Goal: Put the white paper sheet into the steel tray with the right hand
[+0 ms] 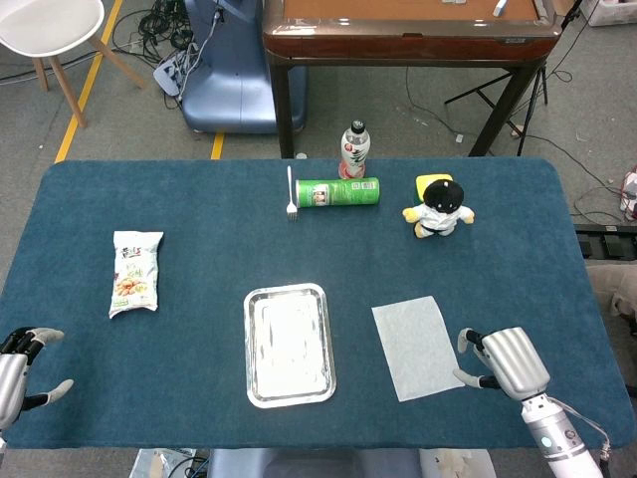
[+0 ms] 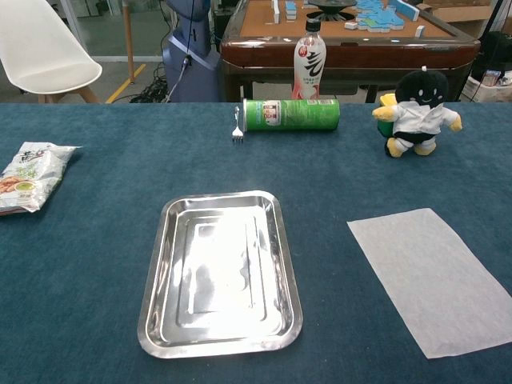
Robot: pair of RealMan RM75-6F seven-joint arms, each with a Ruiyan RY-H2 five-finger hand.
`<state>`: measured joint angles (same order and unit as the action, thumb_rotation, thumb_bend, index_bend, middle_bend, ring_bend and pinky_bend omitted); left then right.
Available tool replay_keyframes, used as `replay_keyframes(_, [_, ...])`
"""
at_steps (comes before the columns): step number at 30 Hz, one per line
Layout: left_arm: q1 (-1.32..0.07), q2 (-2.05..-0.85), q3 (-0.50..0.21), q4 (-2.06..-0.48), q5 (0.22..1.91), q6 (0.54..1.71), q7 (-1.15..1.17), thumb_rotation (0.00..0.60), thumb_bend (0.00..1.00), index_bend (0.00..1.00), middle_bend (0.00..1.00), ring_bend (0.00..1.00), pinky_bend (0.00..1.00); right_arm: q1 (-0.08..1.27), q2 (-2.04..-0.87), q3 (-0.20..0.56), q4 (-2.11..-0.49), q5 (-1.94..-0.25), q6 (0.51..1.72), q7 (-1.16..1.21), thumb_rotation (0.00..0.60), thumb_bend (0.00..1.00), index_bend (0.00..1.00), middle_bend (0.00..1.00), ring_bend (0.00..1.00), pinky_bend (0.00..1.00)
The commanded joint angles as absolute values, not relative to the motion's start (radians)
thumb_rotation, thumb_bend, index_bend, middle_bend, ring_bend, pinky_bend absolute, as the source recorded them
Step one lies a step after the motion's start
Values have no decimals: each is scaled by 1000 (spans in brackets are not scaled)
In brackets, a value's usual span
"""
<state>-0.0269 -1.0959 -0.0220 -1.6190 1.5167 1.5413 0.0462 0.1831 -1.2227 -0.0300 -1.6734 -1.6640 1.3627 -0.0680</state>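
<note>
My right hand (image 1: 501,359) released, fingers spread just beside the white paper sheet (image 1: 417,346) (flat on the bench, right of the steel tray (image 1: 289,345)), left hand (image 1: 20,366) released too.

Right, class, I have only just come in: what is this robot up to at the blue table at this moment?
Nothing is being held yet. The robot's right hand, open, is just beside the near right corner of the flat white paper sheet, not touching it as far as the head view shows. The rectangular steel tray lies empty to the sheet's left. The left hand is open at the table's near left edge.
</note>
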Motion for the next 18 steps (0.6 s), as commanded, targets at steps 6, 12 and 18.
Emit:
replay_keyframes(6, [-21, -1090, -24, -1619, 1520, 1554, 32, 600, 59, 331, 326, 203, 390, 198, -1274, -46, -1677, -1662, 1320, -114, 600, 0, 568, 1000, 1000, 1000])
replay_keyframes(12, [-17, -1084, -25, -1620, 1522, 1563, 21, 600, 59, 331, 326, 203, 389, 210, -1312, -60, -1677, -1664, 1286, -145, 600, 0, 568, 1000, 1000, 1000])
replay_keyframes(18, [-12, -1078, -29, -1620, 1520, 1573, 9, 600, 59, 331, 326, 202, 389, 223, -1343, -74, -1677, -1663, 1247, -173, 600, 0, 568, 1000, 1000, 1000])
